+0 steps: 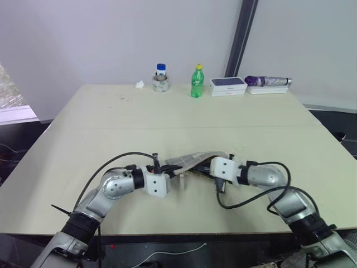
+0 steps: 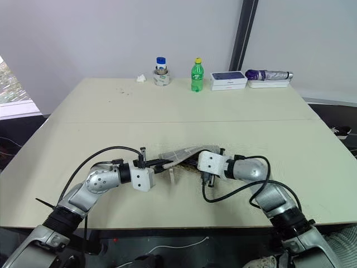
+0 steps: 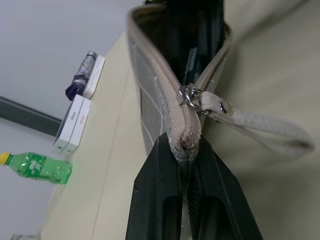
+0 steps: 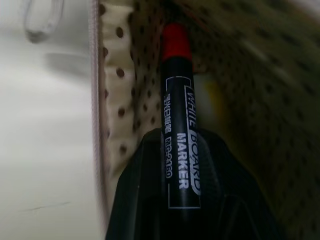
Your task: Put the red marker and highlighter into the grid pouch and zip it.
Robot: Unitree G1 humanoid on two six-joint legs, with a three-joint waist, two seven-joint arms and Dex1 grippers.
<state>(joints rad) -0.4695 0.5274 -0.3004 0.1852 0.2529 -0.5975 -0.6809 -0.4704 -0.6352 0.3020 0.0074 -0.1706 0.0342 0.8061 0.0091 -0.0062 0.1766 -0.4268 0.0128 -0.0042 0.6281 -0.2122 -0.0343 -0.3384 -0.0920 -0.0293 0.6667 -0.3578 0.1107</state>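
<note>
The red marker (image 4: 177,135), black barrel with white lettering and a red cap, sits cap-first inside the grid pouch (image 1: 192,161), whose lining is pale with brown dots. The right gripper (image 4: 180,200) has its black fingers closed around the barrel. A yellow shape beside the marker may be the highlighter; I cannot tell. The left gripper (image 3: 187,165) pinches the pouch's closed end tight, just behind the zipper pull (image 3: 200,102) and its pale cord, holding the mouth open. The pouch is held up over the table (image 1: 111,123). Well beyond the pouch, along the far edge, stand a jar (image 1: 161,78), green bottle (image 1: 197,81), white box (image 1: 227,86) and folded umbrella (image 1: 269,81); bare tabletop lies between.
</note>
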